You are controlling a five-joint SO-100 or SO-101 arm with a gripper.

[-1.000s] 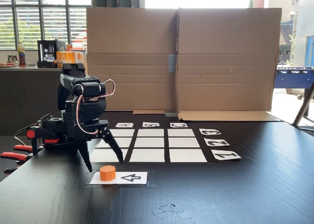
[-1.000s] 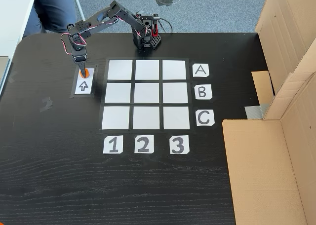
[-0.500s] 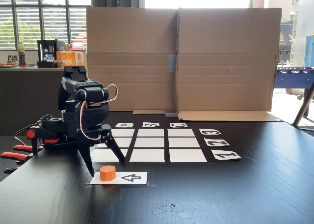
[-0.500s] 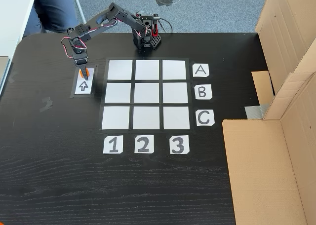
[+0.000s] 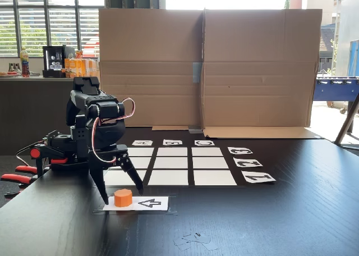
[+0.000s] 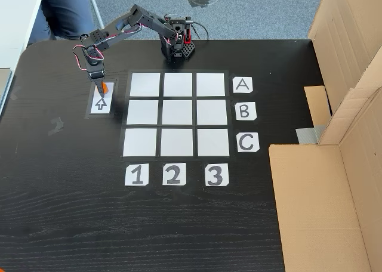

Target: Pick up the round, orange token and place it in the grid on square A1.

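The orange token [image 5: 123,197] sits on the end of a white arrow card [image 5: 150,203] that the arrow points to, to the left of the grid [image 5: 174,163]. My gripper [image 5: 122,195] is open and lowered over it, one black finger on each side, neither visibly touching it. From above, the gripper [image 6: 99,89] covers most of the token [image 6: 104,88]. Square A1 [image 6: 145,85] is the grid's [image 6: 177,112] corner square next to the arrow card [image 6: 100,104]. In the low fixed view square A1 [image 5: 115,179] shows between the fingers, just behind the token.
Tall cardboard walls [image 5: 207,68] stand behind the grid and along the right side [image 6: 346,105]. The arm's base [image 6: 177,45] sits at the table's far edge, with red-handled clamps [image 5: 17,179] beside it. A seated person's legs [image 6: 65,9] are past the table corner.
The gripper has dropped lower around the token, its fingertips now near the table. The token has not moved.
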